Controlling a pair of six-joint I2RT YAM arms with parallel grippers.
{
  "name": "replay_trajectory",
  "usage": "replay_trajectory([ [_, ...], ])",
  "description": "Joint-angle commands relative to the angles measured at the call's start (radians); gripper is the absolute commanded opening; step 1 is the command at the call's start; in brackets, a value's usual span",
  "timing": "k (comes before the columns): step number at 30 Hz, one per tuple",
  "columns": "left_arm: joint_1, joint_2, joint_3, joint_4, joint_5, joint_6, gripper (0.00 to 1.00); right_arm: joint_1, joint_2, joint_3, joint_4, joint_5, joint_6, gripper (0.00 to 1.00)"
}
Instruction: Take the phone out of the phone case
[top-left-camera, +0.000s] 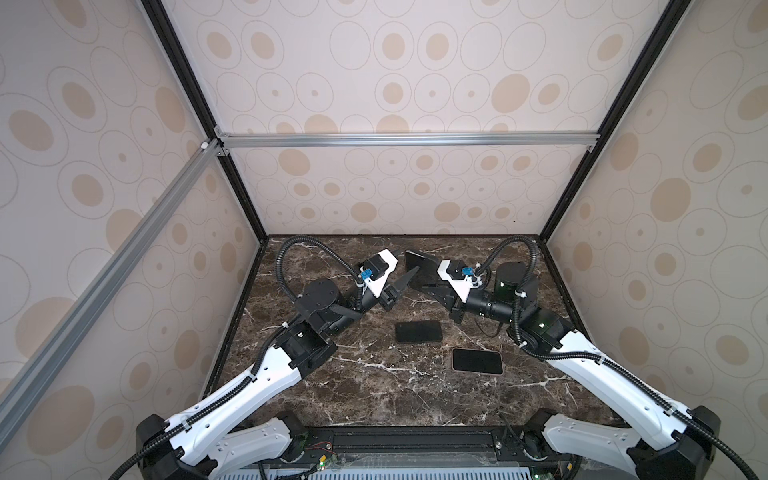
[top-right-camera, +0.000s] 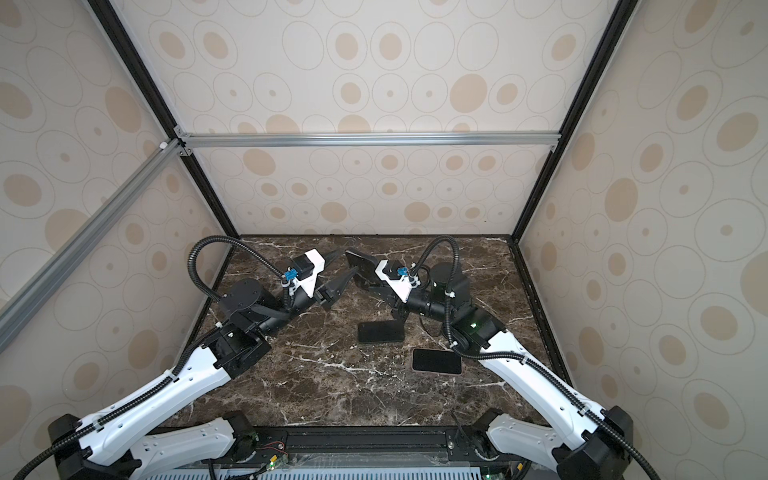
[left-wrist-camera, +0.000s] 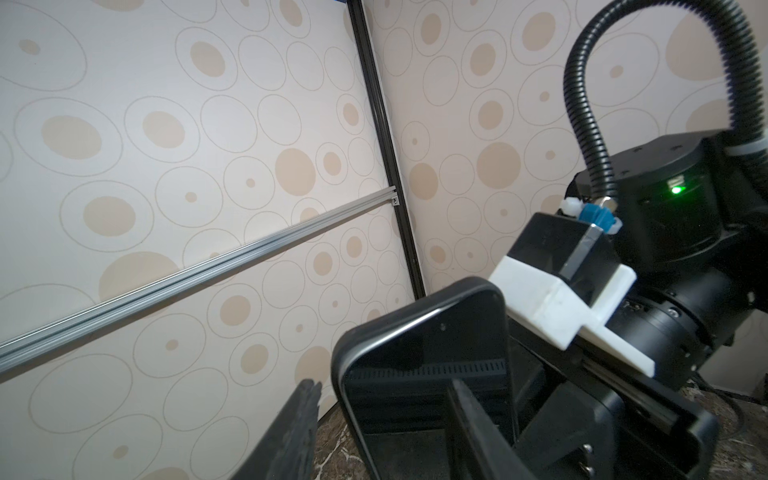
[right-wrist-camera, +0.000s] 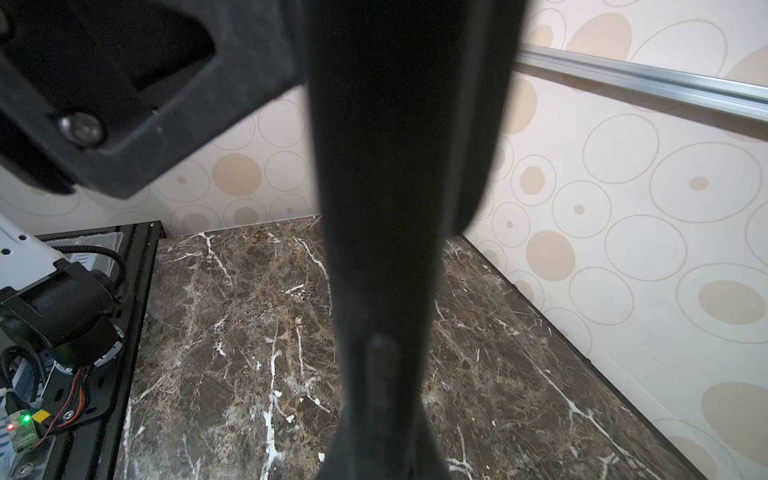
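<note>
**Top views:** right end effector (top-left-camera: 424, 283) clamping the cased phone (top-left-camera: 419, 265) on edge, clear of the bench (top-left-camera: 353, 395), toward 12 o'clock, probably presenting its rim for peeling. Left end effector (top-right-camera: 350, 260) standing half-spread at its 9 o'clock. Dark phone (top-left-camera: 417, 331) lying flat at centre, pink-rimmed phone (top-left-camera: 477, 361) at 4 o'clock.

**Left wrist view:** fingers (left-wrist-camera: 299, 415) straddling the case's edge, open and not gripping it.

**Right wrist view:** a dark blur filling the middle, telling nothing of the grip.

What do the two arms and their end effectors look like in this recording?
The left arm and right arm have white shells on the long links and black joints. A black ribbed conduit loops to each wrist. Each wrist carries a white mount with a blue plug. A green light glows on a right joint. The left end effector and right end effector have black tapered fingers.
</note>
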Motion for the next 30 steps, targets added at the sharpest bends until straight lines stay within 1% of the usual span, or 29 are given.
replay_trajectory([
  [1, -0.016, 0.004, 0.041, 0.014, -0.015, 0.033, 0.48, 0.004, 0.0, 0.034, 0.044, -0.021, -0.003, 0.0],
  [4, -0.021, 0.009, 0.045, 0.013, -0.016, 0.035, 0.45, 0.005, 0.001, 0.037, 0.036, -0.024, -0.005, 0.0],
  [13, -0.033, 0.016, 0.051, 0.009, -0.038, 0.044, 0.42, 0.005, 0.002, 0.04, 0.03, -0.017, -0.011, 0.0],
  [14, -0.033, 0.016, 0.051, 0.009, -0.043, 0.044, 0.42, 0.004, 0.001, 0.04, 0.032, -0.01, -0.01, 0.0],
  [16, -0.035, 0.012, 0.046, 0.015, -0.056, 0.043, 0.46, 0.004, -0.001, 0.036, 0.043, 0.026, 0.003, 0.0],
  [20, -0.035, 0.011, 0.044, 0.017, -0.068, 0.044, 0.47, 0.004, 0.001, 0.035, 0.056, 0.077, 0.019, 0.0],
  [22, -0.034, 0.013, 0.045, 0.016, -0.068, 0.044, 0.47, 0.004, 0.003, 0.04, 0.055, 0.075, 0.019, 0.0],
  [25, -0.036, 0.013, 0.049, 0.012, -0.065, 0.045, 0.44, 0.004, 0.009, 0.046, 0.045, 0.059, 0.018, 0.0],
  [30, -0.036, 0.017, 0.053, 0.009, -0.065, 0.047, 0.42, 0.005, 0.013, 0.052, 0.036, 0.022, 0.01, 0.0],
])
